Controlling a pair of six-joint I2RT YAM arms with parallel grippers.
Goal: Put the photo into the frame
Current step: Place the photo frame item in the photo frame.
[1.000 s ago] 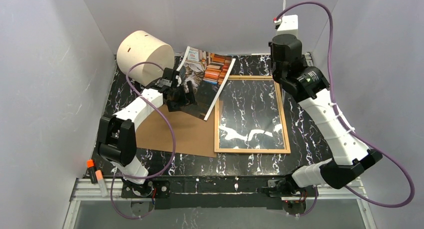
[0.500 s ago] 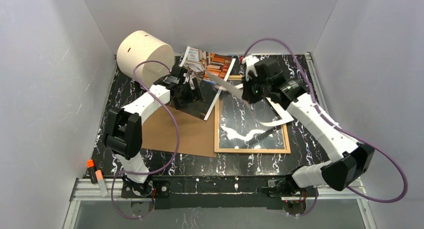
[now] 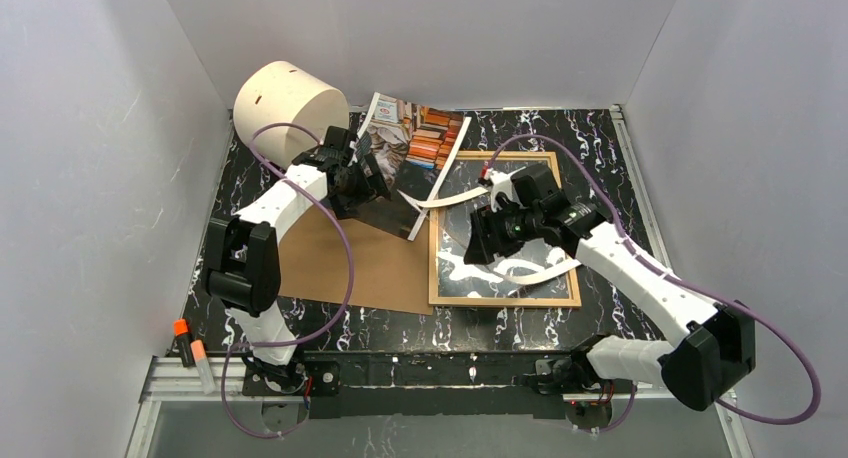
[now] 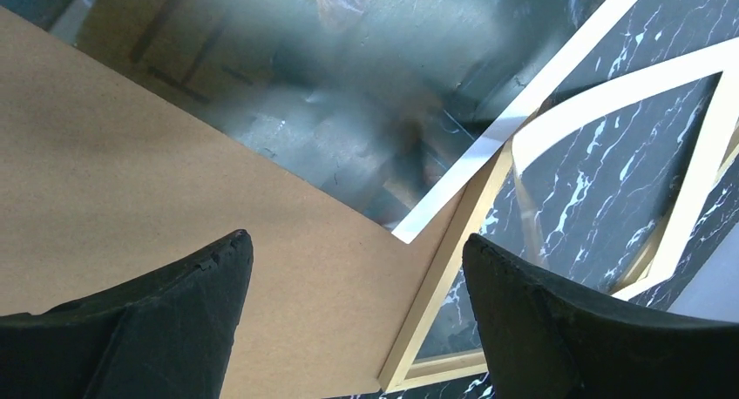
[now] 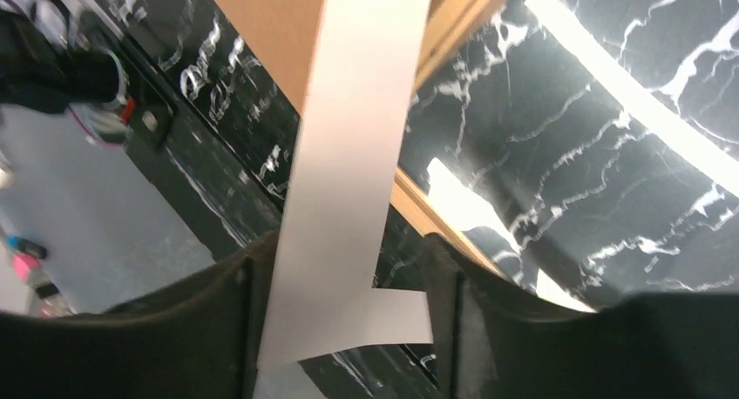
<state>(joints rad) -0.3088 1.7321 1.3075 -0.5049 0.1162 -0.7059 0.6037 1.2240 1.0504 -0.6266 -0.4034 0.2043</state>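
The photo [image 3: 410,138], a cat on stacked books, lies at the back of the table, left of the frame [image 3: 556,228]. My left gripper [image 3: 358,181] hovers open over the photo's dark glossy lower part [image 4: 349,85] and the brown board [image 4: 157,190]; nothing is between its fingers [image 4: 196,294]. My right gripper [image 3: 484,236] hangs over the frame's left half, its jaws open. A corner of the white mat [image 5: 349,181] sits loose between its fingers [image 5: 449,312]. The mat [image 3: 452,195] is bowed across the frame's wooden edge [image 5: 453,16].
The brown backing board [image 3: 350,263] lies flat to the left of the frame. A cream cylinder [image 3: 290,103] stands at the back left corner, close to the left arm. White walls close in three sides. An orange-capped marker [image 3: 184,340] rests by the near left rail.
My right arm swung from the back right down over the frame, bringing the white mat along, and its jaws opened. My left gripper shifted slightly toward the back left.
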